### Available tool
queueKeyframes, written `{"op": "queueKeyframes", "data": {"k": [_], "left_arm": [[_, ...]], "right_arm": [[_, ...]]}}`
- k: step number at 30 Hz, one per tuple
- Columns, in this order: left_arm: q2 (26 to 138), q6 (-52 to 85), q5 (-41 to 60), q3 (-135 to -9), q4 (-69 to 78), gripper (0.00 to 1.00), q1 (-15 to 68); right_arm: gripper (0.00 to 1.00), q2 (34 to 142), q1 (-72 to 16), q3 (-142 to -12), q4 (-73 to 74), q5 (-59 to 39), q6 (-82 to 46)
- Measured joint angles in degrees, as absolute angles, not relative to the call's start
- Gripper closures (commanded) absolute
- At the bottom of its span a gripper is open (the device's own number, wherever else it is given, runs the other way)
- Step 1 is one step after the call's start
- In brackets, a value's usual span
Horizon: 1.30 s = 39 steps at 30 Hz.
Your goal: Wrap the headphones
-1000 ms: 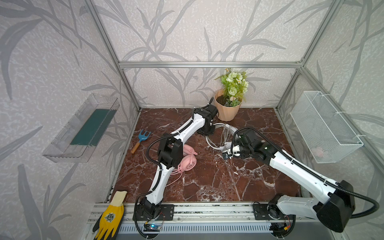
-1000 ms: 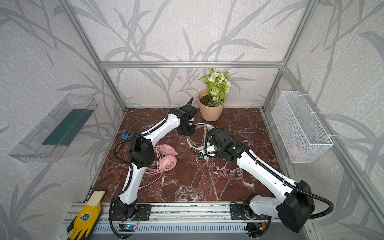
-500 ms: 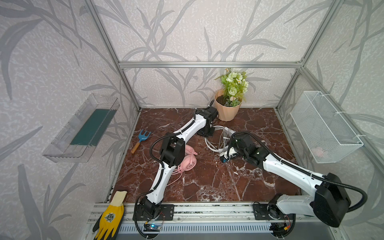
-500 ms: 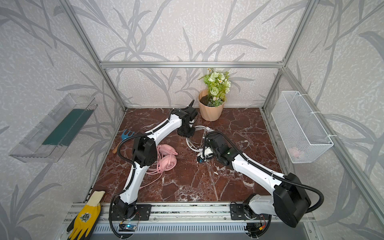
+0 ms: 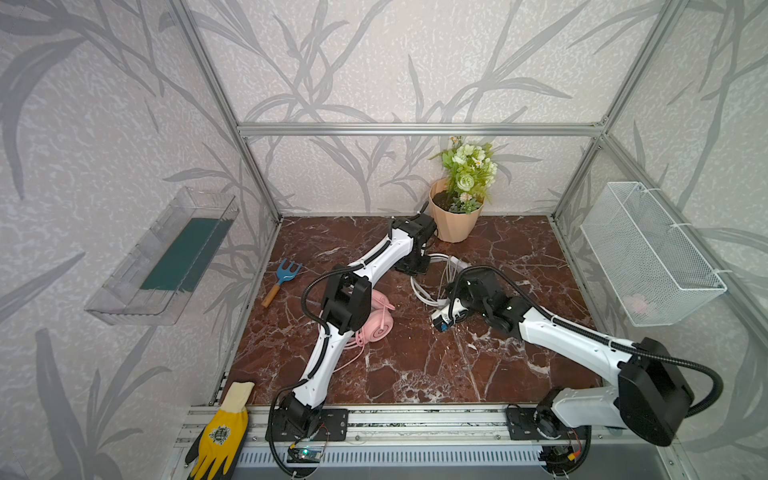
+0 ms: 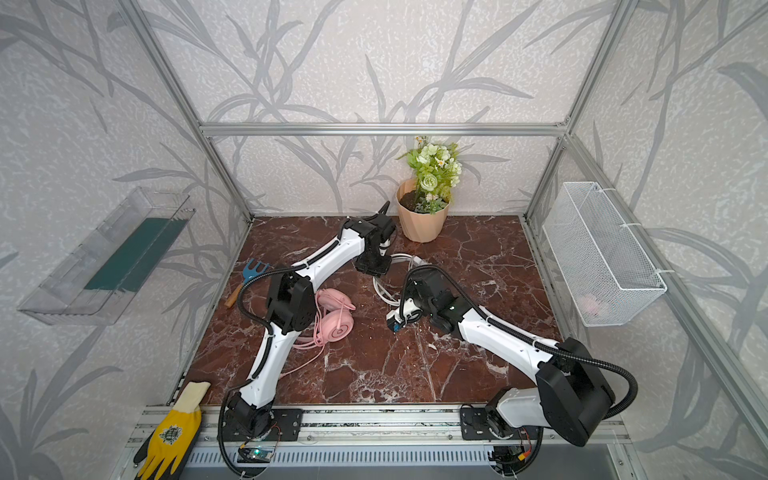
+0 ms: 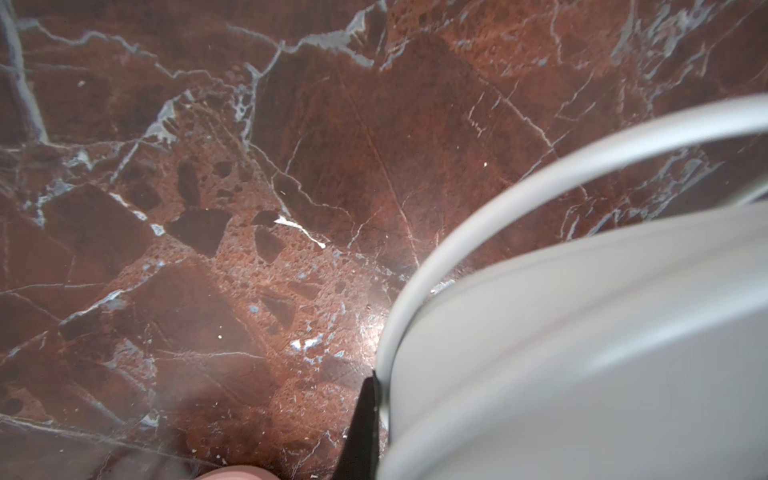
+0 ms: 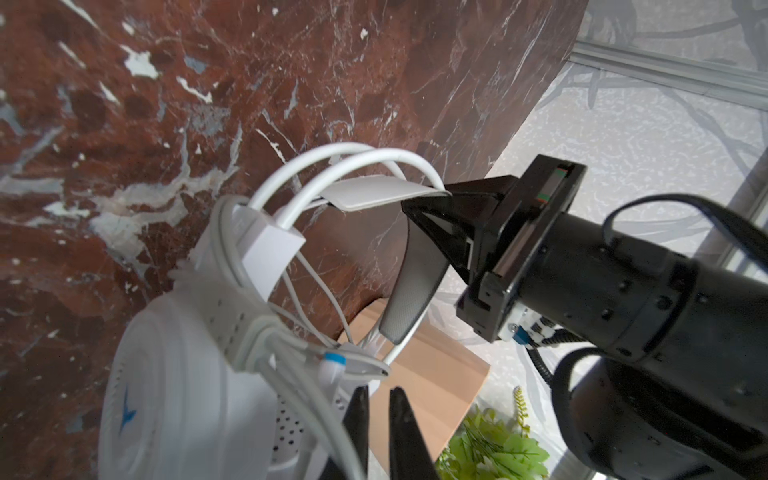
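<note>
The white headphones (image 8: pixel 178 395) sit toward the back edge of the tabletop (image 5: pixel 415 374), just in front of the flower pot (image 5: pixel 455 224). The left hand (image 8: pixel 432 201) is clamped tight on their headband, pinching the flat white strap between its black fingers. The left wrist view shows only a blurred white band and white shell close against the marble.

The white cable (image 8: pixel 266 332) is bunched in several strands around the yoke above the earcup. Its plug, which has a blue ring, hangs loose at the bundle's end. The right hand (image 8: pixel 378 399) hovers just beside that bundle. Its fingers stand a narrow gap apart with nothing between them, and one strand runs alongside one finger.

The pink headphones (image 5: pixel 380 324) lie flat near the middle of the tabletop, somewhat toward the left edge. They are partly hidden under the left arm's elbow, and their thin pink cable trails toward the front edge.

A blue hand rake (image 5: pixel 286 272) lies near the left edge. A yellow glove (image 5: pixel 222 432) rests on the front rail at the front left corner.
</note>
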<state>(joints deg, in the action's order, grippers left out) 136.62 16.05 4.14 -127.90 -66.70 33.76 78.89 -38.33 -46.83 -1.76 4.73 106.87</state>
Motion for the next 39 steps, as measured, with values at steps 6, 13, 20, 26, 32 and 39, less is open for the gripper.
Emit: {"op": "queueKeyframes", "data": {"k": [6,13,20,26,32,39], "left_arm": [[137.01,16.58,4.36,-127.90,-66.59,1.00,33.76],[137.12,16.67,4.86,-127.87,-66.41,1.00,33.76],[138.32,16.69,5.87,-127.90,-66.43,1.00,33.69],[139.61,17.04,6.15,-127.90,-66.43,1.00,33.69],[139.72,18.22,6.17,-127.90,-66.43,1.00,33.65],[139.70,22.57,6.92,-125.14,-64.75,0.95,32.99]], "right_arm": [[0.11,80.18,-35.83,-48.80,-5.06,0.93,107.46],[0.01,77.10,-33.32,-51.62,-10.61,-1.15,105.84],[0.01,70.59,-31.68,-52.86,-16.56,-2.83,102.10],[0.01,65.01,-28.91,-52.86,-17.52,-5.48,96.44],[0.01,59.35,-24.18,-52.03,-18.35,-10.59,82.91],[0.01,56.99,-21.30,-53.19,-16.51,-11.11,45.69]]}}
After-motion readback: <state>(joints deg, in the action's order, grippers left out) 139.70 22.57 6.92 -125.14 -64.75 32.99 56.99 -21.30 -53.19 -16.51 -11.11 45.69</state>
